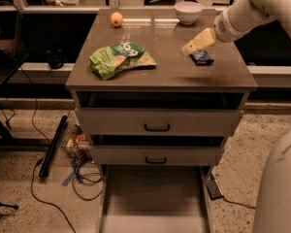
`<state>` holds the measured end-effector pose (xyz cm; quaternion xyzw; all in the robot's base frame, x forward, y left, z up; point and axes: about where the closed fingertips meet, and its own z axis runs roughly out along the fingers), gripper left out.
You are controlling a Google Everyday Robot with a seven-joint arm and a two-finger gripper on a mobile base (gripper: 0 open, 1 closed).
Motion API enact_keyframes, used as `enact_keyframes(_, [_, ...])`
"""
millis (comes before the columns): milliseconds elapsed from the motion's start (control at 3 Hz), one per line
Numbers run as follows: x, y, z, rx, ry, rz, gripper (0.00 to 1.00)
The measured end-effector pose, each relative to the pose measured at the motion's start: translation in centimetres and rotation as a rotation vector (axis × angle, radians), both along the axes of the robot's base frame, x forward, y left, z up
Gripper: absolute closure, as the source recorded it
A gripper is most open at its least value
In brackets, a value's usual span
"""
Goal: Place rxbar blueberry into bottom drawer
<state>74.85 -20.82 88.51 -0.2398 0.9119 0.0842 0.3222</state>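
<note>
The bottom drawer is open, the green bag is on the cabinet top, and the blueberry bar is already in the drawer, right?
Not quite. The camera view shows the rxbar blueberry lying on the cabinet top, right of the green bag, with the claw at its left end. The bottom drawer is open, as you said.
</note>
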Motion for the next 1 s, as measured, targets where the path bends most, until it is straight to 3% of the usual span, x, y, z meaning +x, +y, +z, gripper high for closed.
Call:
enact_keyframes(667, [4.0,-0.4,-2.6,0.001,-0.049,-0.089,0.00])
enact_keyframes(1000, [5.2,0.3,-4.3,0.004,-0.044,-0.100,0.00])
